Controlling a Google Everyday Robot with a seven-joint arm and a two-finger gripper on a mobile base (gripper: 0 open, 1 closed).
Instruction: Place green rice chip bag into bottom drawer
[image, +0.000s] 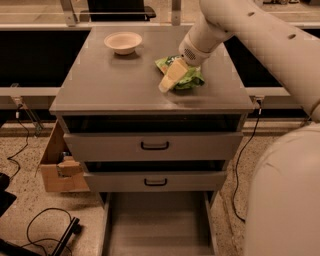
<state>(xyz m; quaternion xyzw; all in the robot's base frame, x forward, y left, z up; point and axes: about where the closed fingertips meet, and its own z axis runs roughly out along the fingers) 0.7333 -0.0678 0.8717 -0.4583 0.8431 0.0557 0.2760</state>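
The green rice chip bag (193, 78) lies on the cabinet top (115, 90), partly beneath the gripper (167, 84), which slants down over the bag's left edge, apparently set for a grasp; whether it is open or closed cannot be told. The bottom drawer (157, 225) stands pulled out well below the gripper, ready to receive the bag. The bowl (123, 42) sits well apart to its rear left, and the upper drawers (155, 152) lie between gripper and target.

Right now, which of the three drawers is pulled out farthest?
The bottom drawer: its grey floor shows, while the top drawer and middle drawer sit barely open. The gripper is at the green rice chip bag.
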